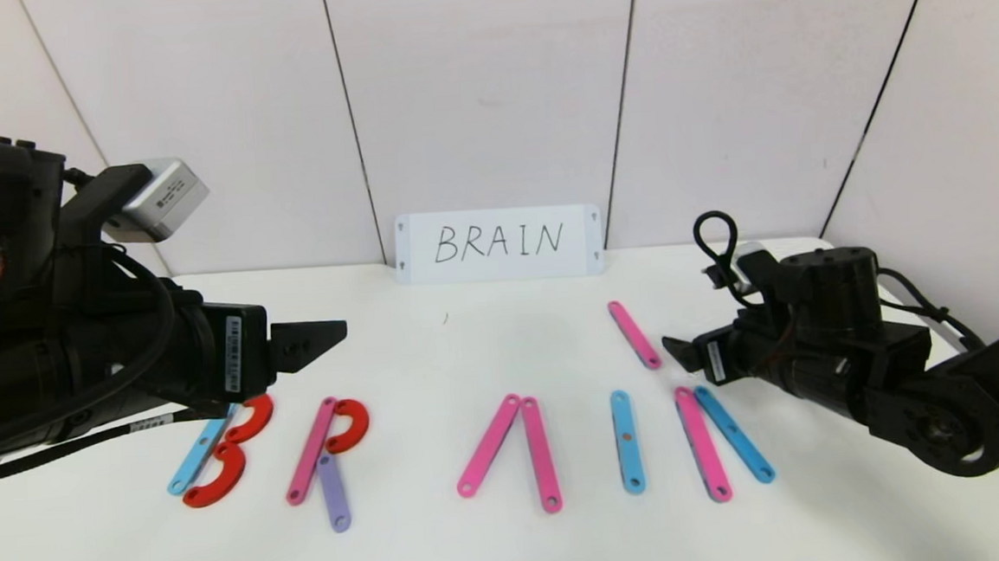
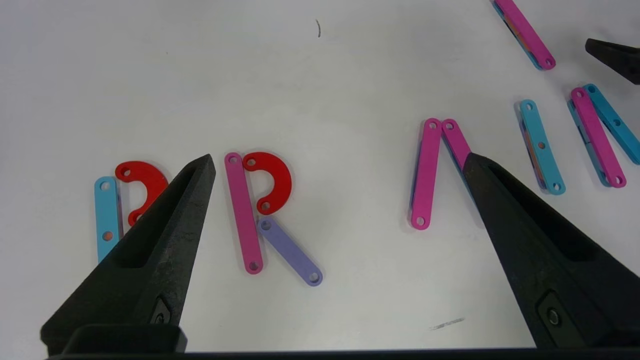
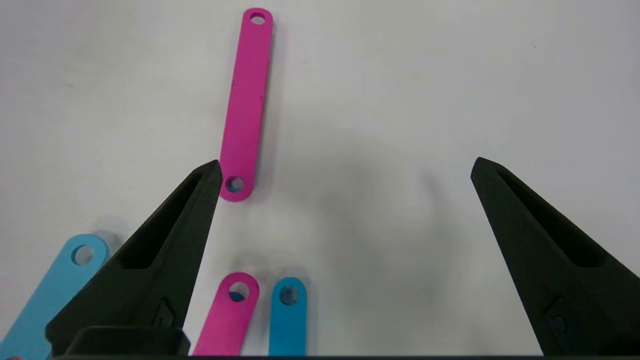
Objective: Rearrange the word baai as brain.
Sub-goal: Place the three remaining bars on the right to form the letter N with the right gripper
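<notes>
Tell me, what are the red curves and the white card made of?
Red curves: probably hard plastic, since they are flat, evenly coloured, matte, with neat round end holes. White card: likely paper or thin board, matte, with handwritten black marker letters; I can't tell which.

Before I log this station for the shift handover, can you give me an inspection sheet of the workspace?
Surface: white table, a few faint marks.
Job's things: strip letters in a row: B, R, A without its crossbar, I, two strips of the N; a spare pink strip lies behind them.
Clutter: nothing seen.
Claws: left claw open, raised above the B and R; right claw open, beside the spare pink strip; neither holds anything.
Cables: black loop on the right arm, off the table.
Surroundings: white card reading BRAIN against the panelled wall.
</notes>
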